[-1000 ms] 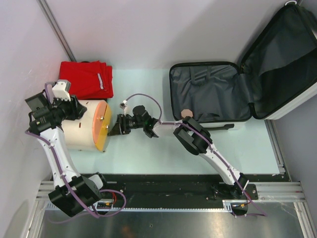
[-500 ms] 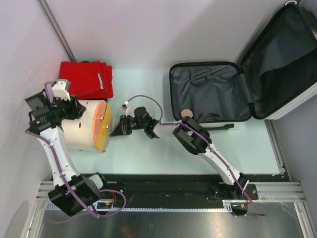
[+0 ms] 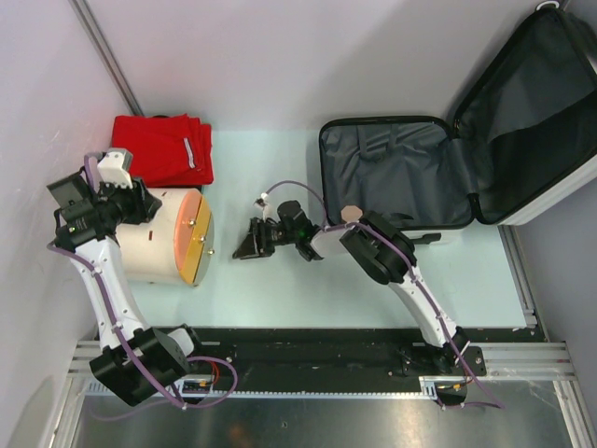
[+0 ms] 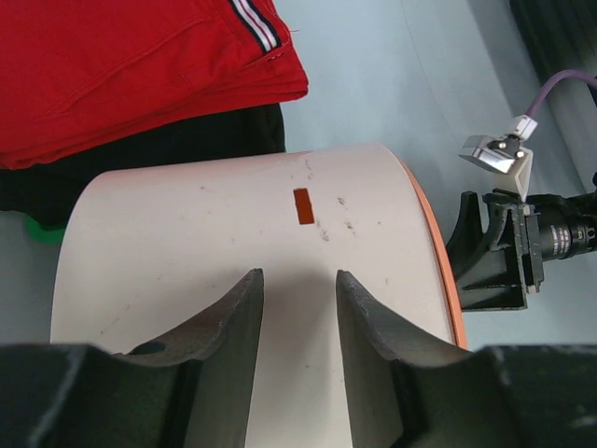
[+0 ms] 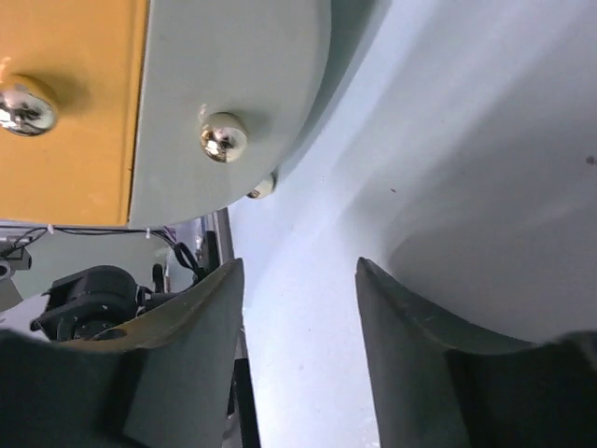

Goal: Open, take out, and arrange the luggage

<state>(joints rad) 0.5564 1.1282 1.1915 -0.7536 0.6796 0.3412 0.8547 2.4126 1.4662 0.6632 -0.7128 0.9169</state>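
Pale green bench (image 3: 280,289), grey walls around. Luggage (image 3: 392,173) lies at far right, lid thrown open (dark grey lining showing). Right claw (image 3: 250,246) low at mid-bench, fingers parted, empty, apart from the orange end of the cream cylinder (image 3: 159,247). Left claw (image 4: 298,280) over the cylinder's side, parted, gripping nothing. Red folded cloth (image 3: 163,149) behind.

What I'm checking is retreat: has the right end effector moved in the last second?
Yes. The right end effector moved right, away from the cylinder, toward the luggage.
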